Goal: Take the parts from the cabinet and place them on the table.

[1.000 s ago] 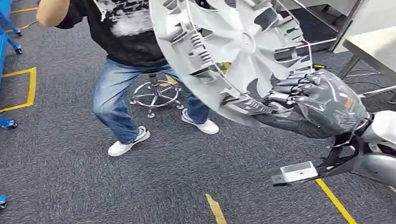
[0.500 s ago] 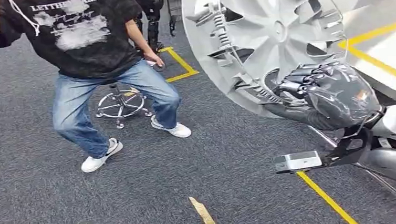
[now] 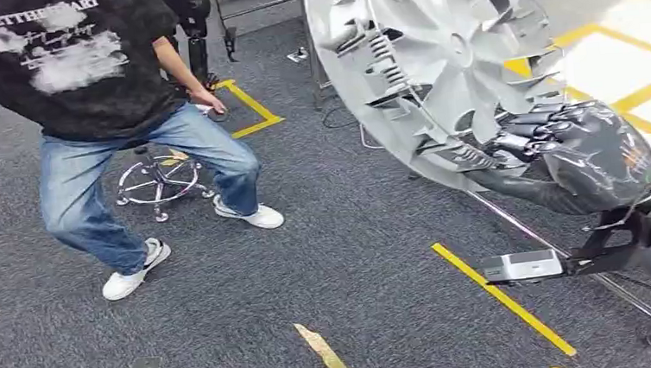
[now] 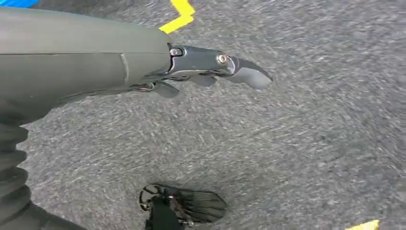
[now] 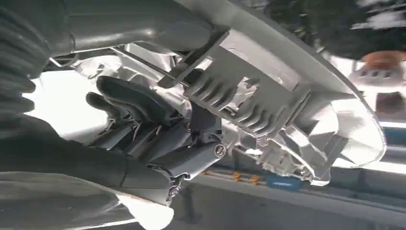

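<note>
Grey carpet (image 3: 327, 262) marked with yellow tape lines (image 3: 500, 298) covers the floor, a chrome-based stool (image 3: 159, 178) stands behind a crouching person (image 3: 101, 122) in jeans, and a pale table (image 3: 625, 68) edged in yellow sits at right.

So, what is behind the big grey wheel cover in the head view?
Behind the wheel cover, held by the right hand, a white table with yellow tape lines shows. The cover hides the table's near edge.
</note>
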Motion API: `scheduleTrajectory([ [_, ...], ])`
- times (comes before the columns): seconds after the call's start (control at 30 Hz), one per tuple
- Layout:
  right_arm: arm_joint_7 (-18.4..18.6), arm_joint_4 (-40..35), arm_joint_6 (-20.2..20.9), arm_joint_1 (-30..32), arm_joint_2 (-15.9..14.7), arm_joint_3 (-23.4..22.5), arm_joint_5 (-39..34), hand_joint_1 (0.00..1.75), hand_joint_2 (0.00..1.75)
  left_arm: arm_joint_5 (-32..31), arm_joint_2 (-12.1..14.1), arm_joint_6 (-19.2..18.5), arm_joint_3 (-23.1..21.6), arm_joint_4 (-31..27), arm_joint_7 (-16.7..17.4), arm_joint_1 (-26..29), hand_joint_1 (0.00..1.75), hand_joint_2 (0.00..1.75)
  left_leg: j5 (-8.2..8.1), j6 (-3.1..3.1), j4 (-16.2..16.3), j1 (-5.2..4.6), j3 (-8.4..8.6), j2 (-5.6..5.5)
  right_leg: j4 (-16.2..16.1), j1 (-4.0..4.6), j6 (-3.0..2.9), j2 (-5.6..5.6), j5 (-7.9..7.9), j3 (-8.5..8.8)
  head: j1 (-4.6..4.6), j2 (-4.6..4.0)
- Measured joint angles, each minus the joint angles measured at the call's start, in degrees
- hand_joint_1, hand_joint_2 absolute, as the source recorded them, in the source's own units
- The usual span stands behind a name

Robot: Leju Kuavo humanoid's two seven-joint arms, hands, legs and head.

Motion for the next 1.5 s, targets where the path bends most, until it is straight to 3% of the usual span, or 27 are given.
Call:
scheduleTrajectory([
  [0.03,0.1,-0.3,-0.1,0.3,-0.1,-0.3,-0.1,1.75,1.75,0.0,-0.1,0.0,0.0,0.0,0.0,0.0,0.00,1.75,-0.08,-0.16,0.2,-0.21,-0.11,0.32,-0.4,-0.12,-0.86,0.85,0.31,0.09,-0.15,0.02],
  [0.13,0.0,-0.9,-0.3,1.4,-1.0,-0.9,-0.5,1.75,1.75,0.0,-0.2,0.0,0.0,0.0,0.0,-0.1,0.00,1.75,-0.23,-0.76,-0.1,-0.28,0.39,2.26,-0.3,-0.09,-1.95,2.71,0.39,-0.38,-0.02,0.00],
  [0.2,0.1,-1.6,-0.7,2.0,-1.7,-1.7,-0.8,1.75,1.75,0.0,-0.1,0.0,-0.1,0.0,0.0,-0.3,0.00,1.75,-2.25,-1.33,2.1,0.06,-0.30,-1.19,-0.6,-0.61,-2.65,3.74,0.48,-0.01,-0.43,0.00],
  [0.23,0.1,-1.8,-1.1,2.6,-2.1,-2.2,-1.2,1.75,1.75,0.0,-0.1,0.0,-0.1,0.0,0.0,-0.2,0.00,1.75,-4.46,-1.40,5.9,0.16,-1.99,-2.60,-0.6,-0.61,-2.85,4.25,0.44,0.02,-0.67,0.00],
  [0.3,0.1,-2.4,-2.0,4.4,-2.6,-2.9,-1.7,1.75,1.75,0.0,-0.1,0.0,-0.1,0.0,0.0,0.2,0.00,1.75,-8.36,-1.48,15.6,0.11,-6.60,-3.53,-0.6,-0.57,-2.96,5.65,0.39,0.06,-0.74,0.00],
  [0.33,0.0,-2.6,-2.1,5.0,-2.9,-3.2,-1.7,1.75,1.75,0.0,-0.2,0.0,-0.1,0.0,0.0,0.4,0.00,1.75,-8.53,-1.44,18.1,0.10,-8.05,-3.62,-0.6,-0.50,-2.97,6.51,0.39,0.11,-0.78,0.00],
  [0.4,0.1,-2.8,-2.1,5.8,-3.5,-3.7,-1.8,1.75,1.75,0.0,-0.2,0.0,-0.2,0.0,0.0,0.5,0.00,1.75,-4.54,-1.05,14.7,0.10,-7.03,-3.74,-0.5,-0.45,-2.95,8.17,0.37,0.29,-0.78,0.00],
  [0.47,0.1,-3.2,-2.1,6.4,-4.0,-4.3,-1.9,1.75,1.75,0.1,-0.1,0.0,-0.2,0.0,0.0,0.5,0.00,1.75,1.36,-0.28,5.0,0.11,-3.31,-5.62,-0.4,-0.44,-2.86,9.66,0.31,0.52,-0.80,0.00],
  [0.5,0.0,-3.4,-2.4,6.8,-4.3,-4.7,-2.0,1.75,1.75,0.1,0.1,0.0,-0.2,0.0,0.0,0.5,0.00,1.75,1.82,0.20,2.5,0.21,-2.34,-8.66,-0.4,-0.60,-2.74,10.12,0.27,0.29,-0.59,0.00],
  [0.63,0.0,-4.9,-3.1,9.6,-6.5,-6.8,-2.3,1.75,1.75,0.1,0.0,0.0,-0.3,0.0,0.0,0.5,0.00,1.75,1.12,0.00,0.5,0.00,-1.63,-7.70,-0.6,-1.12,-1.07,12.49,0.91,-0.64,-0.91,0.00],
  [0.67,0.0,-5.4,-3.2,10.4,-7.3,-7.6,-2.3,1.75,1.75,0.1,-0.5,0.0,-0.3,0.0,0.0,0.5,0.00,1.75,1.50,0.37,-0.2,0.67,-1.28,-6.82,-0.5,-0.99,-0.79,12.66,0.72,-0.81,-0.98,0.00],
  [0.73,0.0,-6.0,-3.4,11.4,-7.9,-9.0,-2.5,1.75,1.75,0.1,-0.1,0.0,-0.3,0.0,-0.1,0.5,0.00,1.75,1.55,0.86,-0.5,0.67,-1.01,-5.58,4.3,-0.73,-0.22,7.45,-2.40,-3.30,-0.10,0.00],
  [0.77,0.0,-6.3,-3.5,11.9,-7.9,-9.4,-2.5,1.75,1.75,0.1,-0.1,0.0,-0.3,0.0,-0.1,0.6,0.00,1.75,1.53,0.88,-0.5,0.61,-1.01,-4.88,8.6,-0.88,0.06,6.42,-4.31,-5.41,-0.13,0.00],
  [0.83,-0.2,-6.7,-3.6,13.0,-8.0,-9.9,-2.5,1.75,1.75,0.2,-0.2,0.0,-0.3,0.0,-0.1,0.8,0.00,1.75,1.41,0.93,-0.4,0.58,-1.03,-3.45,16.4,-1.08,0.49,5.73,-6.97,-9.31,-0.13,0.00],
  [0.87,-0.2,-6.8,-3.6,13.4,-8.0,-10.1,-2.5,1.75,1.75,0.2,-0.2,0.0,-0.3,0.0,-0.1,0.9,0.00,1.75,1.34,0.89,-0.4,0.60,-0.95,-2.71,16.9,-1.23,0.69,5.65,-6.45,-9.67,-0.13,0.00],
  [0.9,-0.2,-6.8,-3.6,13.5,-8.1,-10.2,-2.5,1.75,1.75,0.2,-0.2,0.0,-0.3,0.0,-0.1,0.9,0.00,1.75,1.20,0.76,-0.4,0.62,-0.83,-2.02,14.7,-1.38,0.82,5.46,-4.63,-8.46,-0.15,0.00],
  [0.97,-0.1,-7.1,-3.6,13.7,-8.4,-10.4,-2.5,1.75,1.75,0.2,-0.2,0.0,-0.3,0.0,-0.1,0.8,0.00,1.75,0.87,0.38,-0.4,0.73,-0.43,-0.97,4.6,-1.50,0.90,4.15,0.05,-2.95,-0.15,0.00],
  [1.0,-0.2,-7.4,-3.6,13.8,-8.6,-10.7,-2.5,1.75,1.75,0.2,-0.2,0.0,-0.3,0.0,-0.1,0.7,0.00,1.75,0.62,-0.02,-0.4,0.53,-0.14,-0.52,-0.3,-1.42,0.98,2.00,0.66,-0.38,-0.11,0.00],
  [1.07,-0.1,-7.6,-3.6,14.1,-8.7,-11.3,-2.5,1.75,1.75,0.2,-0.1,0.0,-0.3,0.0,-0.1,0.7,0.00,1.75,0.39,-0.63,-0.2,0.09,-0.18,0.19,-0.6,-0.93,-0.35,2.80,0.39,0.29,-0.17,0.00],
  [1.17,-0.5,-8.0,-3.5,14.5,-8.8,-11.7,-2.2,1.75,1.75,0.2,-0.2,0.0,-0.4,0.0,-0.1,0.6,0.00,1.75,0.03,-1.50,-0.4,0.24,0.35,1.49,-0.7,-0.95,-1.46,4.39,0.48,0.16,-0.26,0.02],
  [1.23,-0.6,-8.4,-3.3,14.6,-8.9,-12.3,-2.1,1.75,1.75,0.2,-0.1,0.0,-0.4,0.0,-0.1,0.6,0.00,1.75,-2.76,-1.86,3.1,0.50,-0.91,-1.98,-0.7,-1.20,-2.14,5.08,0.48,0.27,-0.48,0.00],
  [1.27,-0.7,-8.5,-3.2,14.6,-8.9,-12.5,-2.1,1.75,1.75,0.2,-0.1,0.0,-0.4,0.0,-0.1,0.7,0.00,1.75,-5.26,-1.85,7.7,0.47,-2.92,-3.08,-0.7,-1.19,-2.39,5.45,0.43,0.26,-0.61,0.00],
  [1.33,-0.8,-8.5,-3.0,14.8,-8.9,-12.5,-2.0,1.75,1.75,0.2,-0.1,0.0,-0.4,0.0,-0.1,1.0,0.00,1.75,-8.79,-1.69,17.1,0.33,-7.24,-3.63,-0.7,-0.98,-2.54,6.73,0.40,0.25,-0.63,0.00],
  [1.37,-0.9,-8.5,-3.0,15.0,-8.9,-12.5,-1.9,1.75,1.75,0.2,-0.2,0.0,-0.4,0.0,-0.1,1.1,0.00,1.75,-8.44,-1.56,18.1,0.26,-7.87,-3.65,-0.7,-0.89,-2.56,7.39,0.40,0.32,-0.63,0.00],
  [1.43,-1.0,-8.5,-2.7,15.2,-8.9,-12.7,-1.8,1.75,1.75,0.2,-0.2,0.0,-0.4,0.0,-0.1,1.2,0.00,1.75,-4.02,-0.83,13.0,0.07,-5.92,-3.92,-0.6,-0.65,-2.55,8.84,0.40,0.50,-0.61,0.00],
  [1.47,-1.1,-8.5,-2.7,15.3,-8.9,-12.8,-1.8,1.75,1.75,0.2,-0.1,0.0,-0.4,0.0,-0.1,1.1,0.00,1.75,-1.10,-0.30,8.0,-0.08,-3.83,-4.67,-0.6,-0.59,-2.54,9.51,0.39,0.66,-0.63,0.00],
  [1.5,-1.2,-8.5,-2.6,15.3,-8.9,-13.0,-1.8,1.75,1.75,0.2,0.0,0.0,-0.4,0.0,-0.1,1.1,0.00,1.75,1.57,0.42,2.9,-0.17,-1.79,-7.08,-0.6,-0.63,-2.51,10.07,0.37,0.70,-0.61,0.00],
])
